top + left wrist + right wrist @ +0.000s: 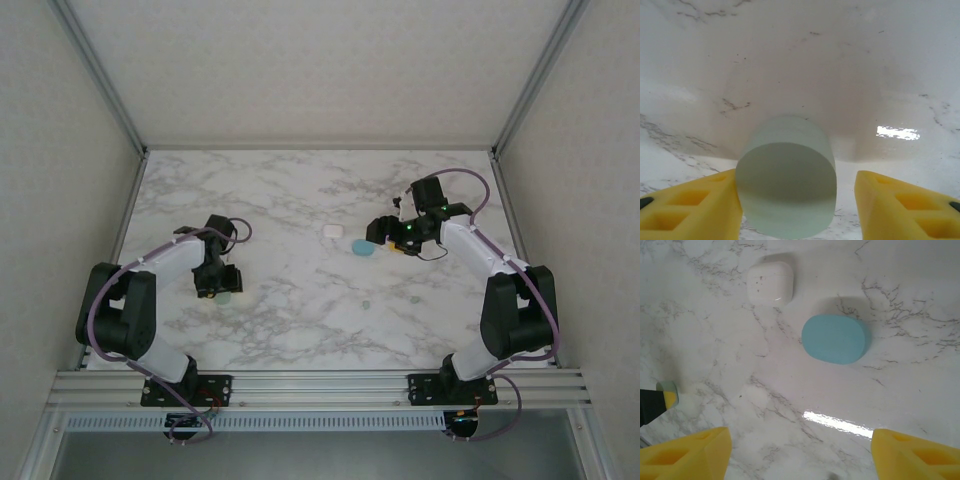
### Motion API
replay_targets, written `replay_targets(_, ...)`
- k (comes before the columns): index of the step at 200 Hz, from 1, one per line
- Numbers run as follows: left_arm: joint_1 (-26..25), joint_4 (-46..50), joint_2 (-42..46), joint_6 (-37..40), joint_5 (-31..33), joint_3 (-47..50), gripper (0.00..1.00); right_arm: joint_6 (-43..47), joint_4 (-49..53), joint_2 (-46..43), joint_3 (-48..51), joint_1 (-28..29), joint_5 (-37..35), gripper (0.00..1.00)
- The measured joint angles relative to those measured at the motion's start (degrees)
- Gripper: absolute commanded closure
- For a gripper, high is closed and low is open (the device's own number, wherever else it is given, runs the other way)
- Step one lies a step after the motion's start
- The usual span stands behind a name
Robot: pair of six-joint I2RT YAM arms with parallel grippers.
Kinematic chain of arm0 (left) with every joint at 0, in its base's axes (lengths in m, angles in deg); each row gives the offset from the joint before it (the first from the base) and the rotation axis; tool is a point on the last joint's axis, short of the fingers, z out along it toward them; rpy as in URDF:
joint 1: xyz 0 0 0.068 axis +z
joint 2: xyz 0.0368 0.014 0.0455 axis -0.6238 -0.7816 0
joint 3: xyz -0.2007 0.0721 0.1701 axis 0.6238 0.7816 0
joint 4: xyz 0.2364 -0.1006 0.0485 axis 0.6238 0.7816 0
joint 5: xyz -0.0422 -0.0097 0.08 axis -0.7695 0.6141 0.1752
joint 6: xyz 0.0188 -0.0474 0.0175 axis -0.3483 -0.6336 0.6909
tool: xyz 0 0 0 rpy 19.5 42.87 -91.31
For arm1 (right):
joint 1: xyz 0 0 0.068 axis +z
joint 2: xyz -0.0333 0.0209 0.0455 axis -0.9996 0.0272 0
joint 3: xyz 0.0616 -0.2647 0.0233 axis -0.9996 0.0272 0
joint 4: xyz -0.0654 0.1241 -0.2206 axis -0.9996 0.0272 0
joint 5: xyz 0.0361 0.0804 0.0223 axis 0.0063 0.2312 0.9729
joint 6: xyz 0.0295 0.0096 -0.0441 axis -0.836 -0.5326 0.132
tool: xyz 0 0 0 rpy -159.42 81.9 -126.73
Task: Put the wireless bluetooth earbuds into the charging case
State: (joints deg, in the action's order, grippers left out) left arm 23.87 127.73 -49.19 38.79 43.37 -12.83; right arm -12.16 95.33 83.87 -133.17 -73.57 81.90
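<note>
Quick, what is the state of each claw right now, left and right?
Left claw: open, the pale green charging case between its jaws, not gripped yet.
Right claw: open, holding nothing, above the marble table.

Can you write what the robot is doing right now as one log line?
left gripper: open, straddling pale green case | right gripper: open, over marble table, blue case and white case ahead

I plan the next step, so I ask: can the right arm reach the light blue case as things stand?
Probably yes. The light blue case lies on the bare table just ahead of the open right fingers, with nothing between; the white case sits apart from it.
</note>
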Motion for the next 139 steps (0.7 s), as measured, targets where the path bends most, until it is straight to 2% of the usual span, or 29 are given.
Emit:
replay_targets(49, -0.1, -0.1, 0.0, 0.0, 0.0, 0.2, 0.42, -0.2, 0.0, 0.0, 0.0, 0.0, 0.3, 0.25)
replay_targets(85, -0.1, -0.1, 0.0, -0.4, 0.0, 0.5, 0.51, -0.2, 0.0, 0.0, 0.0, 0.0, 0.3, 0.25)
replay_targets(104, -0.2, -0.1, 0.0, -0.5, 0.0, 0.8, 0.50, -0.2, 0.1, 0.0, 0.0, 0.0, 0.3, 0.25)
replay_targets(139, -0.3, -0.1, 0.0, -0.8, 0.0, 1.1, 0.57, -0.3, 0.3, 0.0, 0.0, 0.0, 0.3, 0.24)
